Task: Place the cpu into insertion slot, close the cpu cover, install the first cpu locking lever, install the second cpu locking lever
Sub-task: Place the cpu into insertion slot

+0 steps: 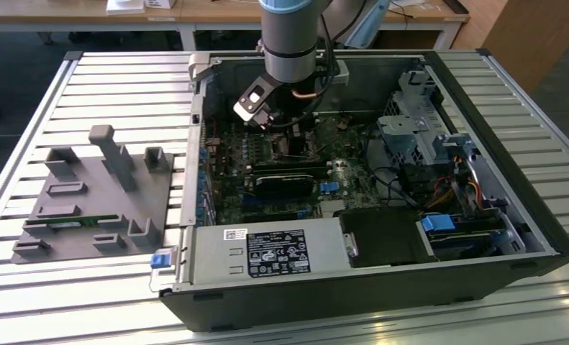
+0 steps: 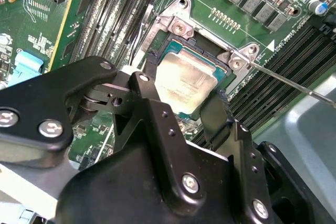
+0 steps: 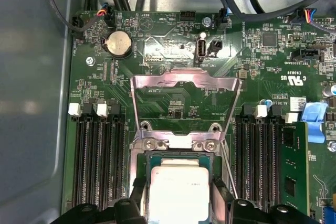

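Second wrist view: hand [image 2: 184, 82] open around opposite cpu [image 2: 185, 74] edges, inside the insertion slot [image 2: 169, 25] rim

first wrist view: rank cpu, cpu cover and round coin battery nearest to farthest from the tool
1. cpu, between the tool's open fingers.
2. cpu cover, raised open just beyond the cpu.
3. coin battery, farther on past the cover, towards the case wall.
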You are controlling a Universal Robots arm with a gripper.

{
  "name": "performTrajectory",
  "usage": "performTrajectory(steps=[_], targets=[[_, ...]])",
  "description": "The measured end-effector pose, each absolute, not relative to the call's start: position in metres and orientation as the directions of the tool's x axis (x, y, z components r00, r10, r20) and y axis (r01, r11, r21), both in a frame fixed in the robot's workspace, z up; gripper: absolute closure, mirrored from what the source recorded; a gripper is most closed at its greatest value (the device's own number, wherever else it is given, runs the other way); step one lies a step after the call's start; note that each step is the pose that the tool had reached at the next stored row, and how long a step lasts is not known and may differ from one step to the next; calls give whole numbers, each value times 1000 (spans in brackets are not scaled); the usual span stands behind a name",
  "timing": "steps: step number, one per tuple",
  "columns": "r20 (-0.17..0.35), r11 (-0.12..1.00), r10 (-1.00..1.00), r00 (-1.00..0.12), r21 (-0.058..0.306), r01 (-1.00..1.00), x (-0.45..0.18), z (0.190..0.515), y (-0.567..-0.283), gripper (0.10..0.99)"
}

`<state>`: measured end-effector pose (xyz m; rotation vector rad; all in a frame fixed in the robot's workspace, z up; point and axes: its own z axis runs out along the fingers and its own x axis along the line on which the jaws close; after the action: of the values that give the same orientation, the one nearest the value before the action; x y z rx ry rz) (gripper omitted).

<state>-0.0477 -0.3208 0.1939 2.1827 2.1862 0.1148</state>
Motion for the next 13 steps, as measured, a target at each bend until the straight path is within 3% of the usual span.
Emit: performTrajectory(steps=[13], targets=[[17,0,1000,-2,83,997,-47,205,-321,486]])
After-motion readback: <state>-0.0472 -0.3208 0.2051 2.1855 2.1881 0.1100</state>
